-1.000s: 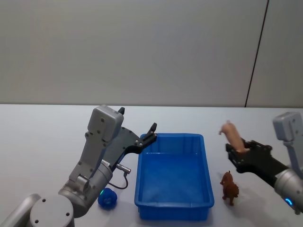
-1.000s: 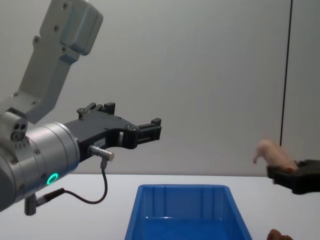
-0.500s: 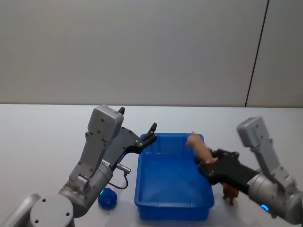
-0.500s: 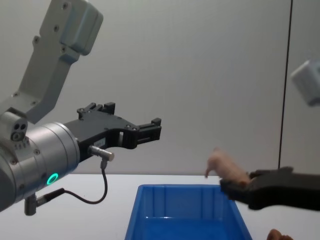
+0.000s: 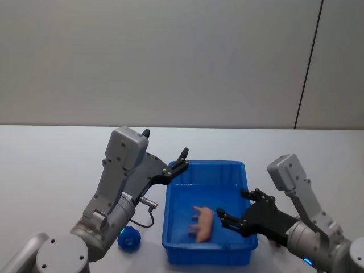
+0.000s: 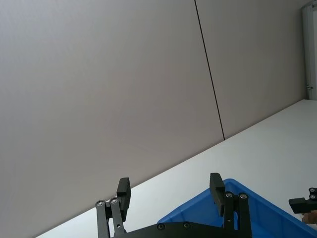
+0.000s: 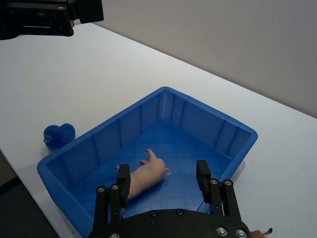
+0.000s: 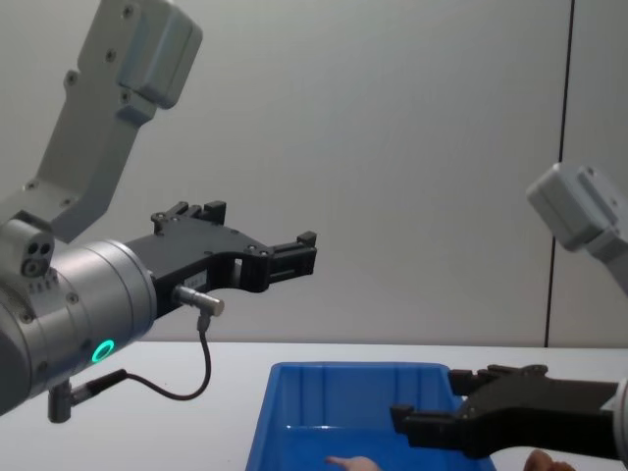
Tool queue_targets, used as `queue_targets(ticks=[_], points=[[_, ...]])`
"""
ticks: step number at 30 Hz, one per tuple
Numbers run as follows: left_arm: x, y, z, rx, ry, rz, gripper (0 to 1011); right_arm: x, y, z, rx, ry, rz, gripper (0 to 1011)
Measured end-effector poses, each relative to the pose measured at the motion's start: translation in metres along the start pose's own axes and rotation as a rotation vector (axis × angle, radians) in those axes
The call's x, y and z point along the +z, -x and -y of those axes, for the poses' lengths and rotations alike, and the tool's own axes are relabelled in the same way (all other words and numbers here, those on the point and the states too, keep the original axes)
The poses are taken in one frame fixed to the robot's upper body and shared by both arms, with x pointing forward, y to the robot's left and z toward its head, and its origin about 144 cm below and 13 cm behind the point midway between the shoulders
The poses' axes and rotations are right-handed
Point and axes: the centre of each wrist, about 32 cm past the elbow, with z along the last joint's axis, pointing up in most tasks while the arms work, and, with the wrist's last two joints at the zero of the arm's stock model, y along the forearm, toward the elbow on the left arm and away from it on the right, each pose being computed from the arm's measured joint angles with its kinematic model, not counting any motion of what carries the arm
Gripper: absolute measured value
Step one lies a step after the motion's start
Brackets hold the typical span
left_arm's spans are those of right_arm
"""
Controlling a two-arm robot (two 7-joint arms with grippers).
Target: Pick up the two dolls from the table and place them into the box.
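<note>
A peach-pink pig doll (image 5: 202, 223) lies on the floor of the blue box (image 5: 233, 170), near its front wall. In the right wrist view the doll (image 7: 146, 176) rests just below my right gripper (image 7: 163, 176), whose fingers are spread and touch nothing. In the head view that right gripper (image 5: 232, 205) hangs open over the box's right half. A brown-orange doll (image 8: 549, 459) peeks out at the chest view's lower edge, right of the box and mostly hidden by my right arm. My left gripper (image 5: 181, 160) hovers open and empty over the box's far left corner.
A small dark blue toy (image 5: 129, 238) sits on the white table (image 5: 51, 170) left of the box, under my left arm; it also shows in the right wrist view (image 7: 59, 135). Bare tabletop extends to the left and behind the box.
My right gripper carried the pink doll leftward from the table's right side over the box, lowered and opened; the doll now lies in the box. The left arm stayed still.
</note>
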Motion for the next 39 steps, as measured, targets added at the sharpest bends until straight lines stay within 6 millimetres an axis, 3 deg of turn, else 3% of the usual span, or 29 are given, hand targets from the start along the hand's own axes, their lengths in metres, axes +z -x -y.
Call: queue_targets(ticks=[8,24,39], points=[[0.000,0.000,0.000,0.000,0.000,0.000,1001,0.000,-0.001,0.010,-0.050,-0.039,0.001,1001],[0.000,0.000,0.000,0.000,0.000,0.000,1001,-0.015,-0.011,0.047,-0.174,-0.044,-0.012,1001],[0.000,0.000,0.000,0.000,0.000,0.000,1001,-0.032,-0.020,0.060,-0.206,0.067,-0.049,1001]])
